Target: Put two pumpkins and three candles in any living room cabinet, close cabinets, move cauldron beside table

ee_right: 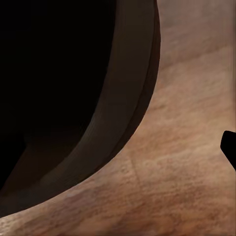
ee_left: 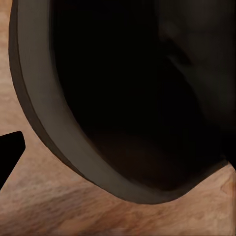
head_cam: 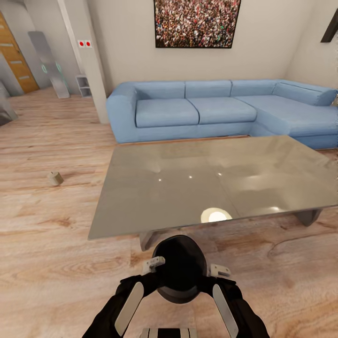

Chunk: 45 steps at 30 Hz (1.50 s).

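The dark grey cauldron (head_cam: 182,267) hangs between my two arms just in front of the near edge of the glossy grey table (head_cam: 141,188). My left gripper (head_cam: 155,264) clamps its rim on one side and my right gripper (head_cam: 218,271) on the other. The thick rim runs close across the left wrist view (ee_left: 49,132) and the right wrist view (ee_right: 115,113), with wooden floor behind it. One dark fingertip (ee_left: 9,150) shows outside the rim, as does another fingertip (ee_right: 230,147). A beige candle (head_cam: 55,178) lies on the floor left of the table.
A blue corner sofa (head_cam: 202,110) stands behind the table, close to its far edge. A white pillar (head_cam: 91,61) rises to the sofa's left. Open wooden floor spreads left of the table and around my arms.
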Motion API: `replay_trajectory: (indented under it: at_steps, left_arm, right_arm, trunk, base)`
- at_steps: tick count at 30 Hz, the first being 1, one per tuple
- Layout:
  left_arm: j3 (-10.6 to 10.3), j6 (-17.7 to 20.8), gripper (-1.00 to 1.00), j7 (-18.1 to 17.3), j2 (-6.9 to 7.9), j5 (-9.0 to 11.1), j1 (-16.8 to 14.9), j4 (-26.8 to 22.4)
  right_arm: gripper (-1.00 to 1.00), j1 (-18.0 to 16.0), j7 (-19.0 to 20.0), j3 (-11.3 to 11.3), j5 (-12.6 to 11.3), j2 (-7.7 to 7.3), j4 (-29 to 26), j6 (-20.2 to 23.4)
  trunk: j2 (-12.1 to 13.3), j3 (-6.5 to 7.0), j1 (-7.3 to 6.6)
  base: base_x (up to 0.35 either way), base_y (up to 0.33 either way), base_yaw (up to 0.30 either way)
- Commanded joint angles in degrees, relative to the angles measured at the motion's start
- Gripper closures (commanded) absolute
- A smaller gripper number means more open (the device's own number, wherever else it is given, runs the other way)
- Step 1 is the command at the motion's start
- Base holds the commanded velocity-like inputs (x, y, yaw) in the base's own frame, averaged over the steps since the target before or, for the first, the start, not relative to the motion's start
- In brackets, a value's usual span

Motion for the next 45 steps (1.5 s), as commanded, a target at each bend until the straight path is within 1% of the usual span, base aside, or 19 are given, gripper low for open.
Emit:
replay_trajectory:
  at_steps: [1,8,16,23,27,33,45]
  left_arm:
    - [-0.05,0.38,-1.0,0.52,0.0,0.7,-0.02,-0.08]
    - [0.03,1.52,-1.0,0.53,0.0,0.83,-0.02,-0.25]
    - [0.25,1.56,-1.0,0.53,0.0,0.83,-0.02,-0.26]
    - [0.59,1.58,-1.0,0.53,0.0,0.91,-0.01,-0.41]
    - [0.65,1.9,-1.0,0.53,0.0,0.92,-0.02,-0.43]
    - [0.65,1.93,-1.0,0.53,0.0,0.92,-0.01,-0.43]
    - [0.65,1.93,-1.0,0.53,0.0,0.92,-0.02,-0.52]
  right_arm:
    - [-1.0,-0.02,-0.57,0.1,-0.6,-0.01,-0.07,0.15]
    - [-1.0,-0.02,-0.6,0.18,-0.6,0.0,0.0,0.04]
    - [-1.0,-0.02,-0.6,-0.36,-0.62,-0.08,0.1,0.08]
    - [-1.0,-0.06,-0.6,-0.52,-0.6,-0.25,0.02,0.34]
    - [-1.0,-0.11,-0.6,-0.59,-0.6,-0.26,-0.06,1.4]
    - [-1.0,-0.11,-0.6,-0.61,-0.6,-0.26,-0.07,1.51]
    - [-1.0,-0.11,-0.6,-0.61,-0.6,-0.26,-0.07,1.55]
  trunk:
    - [0.0,0.18,-0.04]
    - [0.09,1.73,-0.22]
    - [0.2,3.5,-0.43]
    - [0.29,5.06,-0.61]
    - [0.34,5.94,-0.71]
    - [2.72,7.02,-2.01]
    - [7.53,9.18,-4.65]
  base:
    - [-0.171,0.0,0.0]
    - [-0.073,0.0,0.0]
    - [-0.006,0.0,0.0]
    - [-0.119,0.0,0.0]
    - [-0.035,0.0,0.0]
    - [-0.209,0.0,0.0]
    - [-0.012,0.0,0.0]
